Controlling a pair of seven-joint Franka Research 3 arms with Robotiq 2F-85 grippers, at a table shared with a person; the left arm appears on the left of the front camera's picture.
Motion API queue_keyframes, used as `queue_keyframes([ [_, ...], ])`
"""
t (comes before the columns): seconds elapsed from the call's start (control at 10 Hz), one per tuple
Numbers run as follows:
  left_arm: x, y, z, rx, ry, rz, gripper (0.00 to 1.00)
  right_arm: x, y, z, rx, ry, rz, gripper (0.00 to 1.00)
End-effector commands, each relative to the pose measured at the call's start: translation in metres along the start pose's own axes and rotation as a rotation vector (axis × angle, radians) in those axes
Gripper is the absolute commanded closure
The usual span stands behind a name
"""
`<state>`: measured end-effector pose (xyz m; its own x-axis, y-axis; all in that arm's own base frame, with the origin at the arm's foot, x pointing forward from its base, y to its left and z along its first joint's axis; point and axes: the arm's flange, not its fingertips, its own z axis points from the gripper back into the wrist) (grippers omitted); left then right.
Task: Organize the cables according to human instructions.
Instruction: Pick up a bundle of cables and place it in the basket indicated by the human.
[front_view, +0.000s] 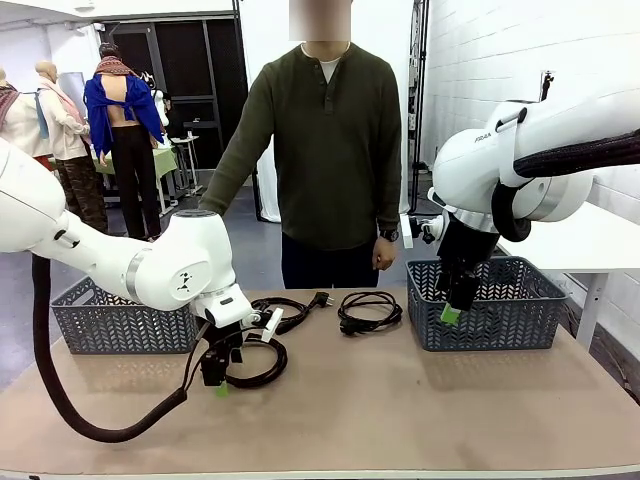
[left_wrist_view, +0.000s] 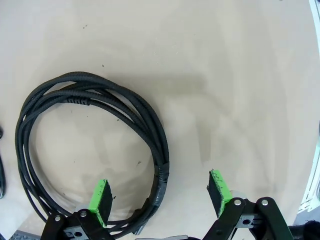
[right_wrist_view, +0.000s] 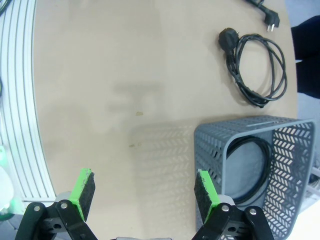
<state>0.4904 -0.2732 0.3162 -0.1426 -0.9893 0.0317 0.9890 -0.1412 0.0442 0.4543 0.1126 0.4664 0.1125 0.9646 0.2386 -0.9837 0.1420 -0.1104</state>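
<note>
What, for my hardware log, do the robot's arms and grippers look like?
The left arm and right arm are glossy white with rounded joints and small dark logos. A thick black hose trails from the left; another runs along the right. The left gripper and right gripper are black, two-fingered, with bright green pads.

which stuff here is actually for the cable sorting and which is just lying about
Job: near cable below left gripper; plug-end cable beside it; middle cable; fourth cable in right basket; left basket; person.
Lying about: white side table; arm's black hose.
</note>
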Motion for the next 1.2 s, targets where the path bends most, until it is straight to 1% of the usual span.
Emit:
queue_keyframes([
  [0.0,0.0003,0.0081,-0.0040,0.005,0.011,-0.026,0.00,0.0017,-0.0022,-0.0003,-0.003,0.005,-0.009,0.00],
  [0.1,0.0005,0.0084,-0.0064,-0.003,0.015,-0.027,0.00,0.0017,-0.0022,-0.0003,-0.003,0.005,-0.009,0.00],
  [0.2,0.0005,0.0080,-0.0087,-0.011,0.027,-0.034,0.08,0.0017,-0.0022,-0.0003,-0.003,0.005,-0.009,0.00],
  [0.6,0.0006,0.0098,-0.0094,-0.035,0.025,-0.020,0.84,0.0017,-0.0022,-0.0003,-0.003,0.005,-0.009,0.00],
  [0.7,0.0011,0.0091,-0.0088,-0.037,0.020,-0.021,1.00,0.0017,-0.0022,-0.0003,-0.003,0.005,-0.009,0.00],
  [1.1,0.0002,0.0069,-0.0076,-0.052,0.014,-0.036,1.00,0.0017,-0.0022,-0.0003,-0.003,0.005,-0.009,0.00],
])
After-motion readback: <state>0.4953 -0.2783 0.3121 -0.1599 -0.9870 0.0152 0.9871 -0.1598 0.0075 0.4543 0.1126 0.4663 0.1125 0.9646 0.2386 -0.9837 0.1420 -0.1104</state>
